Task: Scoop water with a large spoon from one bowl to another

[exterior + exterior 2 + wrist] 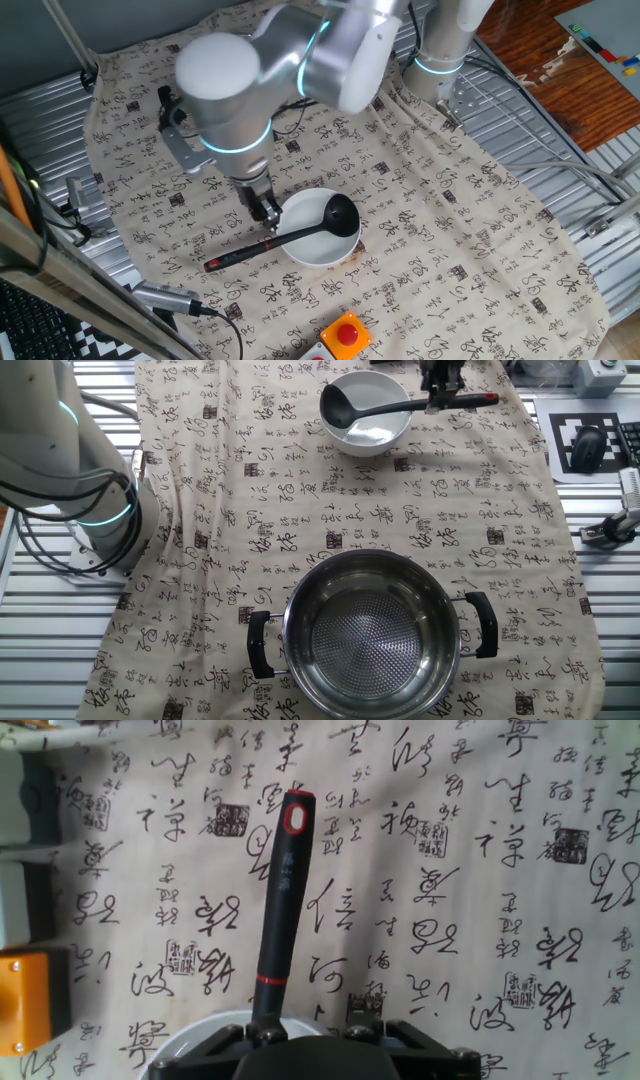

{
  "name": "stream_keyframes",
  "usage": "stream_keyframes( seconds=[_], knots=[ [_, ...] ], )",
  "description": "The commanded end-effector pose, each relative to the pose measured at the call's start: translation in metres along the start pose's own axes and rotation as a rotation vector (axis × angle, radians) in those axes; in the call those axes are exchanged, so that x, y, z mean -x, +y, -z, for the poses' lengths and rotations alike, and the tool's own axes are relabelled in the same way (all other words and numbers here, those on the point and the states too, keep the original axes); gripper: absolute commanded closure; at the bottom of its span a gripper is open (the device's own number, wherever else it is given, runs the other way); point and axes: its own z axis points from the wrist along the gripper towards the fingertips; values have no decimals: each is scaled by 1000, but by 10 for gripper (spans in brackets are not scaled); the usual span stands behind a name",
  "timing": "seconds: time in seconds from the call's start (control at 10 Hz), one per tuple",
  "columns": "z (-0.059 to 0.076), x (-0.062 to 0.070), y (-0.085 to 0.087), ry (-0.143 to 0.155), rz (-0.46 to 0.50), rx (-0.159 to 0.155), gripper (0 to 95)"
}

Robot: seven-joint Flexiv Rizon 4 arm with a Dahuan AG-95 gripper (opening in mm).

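The black ladle (340, 215) rests with its cup in the white bowl (315, 252) and its handle over the rim, red end pointing away. The other fixed view shows ladle (337, 405) and bowl (372, 435) at the far edge. The bowl holds a little water. My gripper (268, 218) is well above the handle just outside the bowl's rim. In the hand view the handle (280, 910) runs up from my gripper (315, 1032), next to the left finger; the jaws stand wider than the handle, open. The steel pot (365, 630) with black handles stands near, away from the bowl.
A patterned cloth (250, 480) covers the table. An orange box with a red button (345, 335) sits beyond the bowl and shows in the hand view (25, 1005). The arm's base (85, 500) stands at the cloth's left. A cabled tool (165, 298) lies nearby.
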Motion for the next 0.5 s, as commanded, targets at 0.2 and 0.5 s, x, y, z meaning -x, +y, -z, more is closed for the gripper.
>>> stream_keyframes(
  seconds=[0.2,0.5],
  knots=[
    [-11,28,18,6,-37,66,380],
    [-24,46,34,7,-83,57,380]
  ],
)
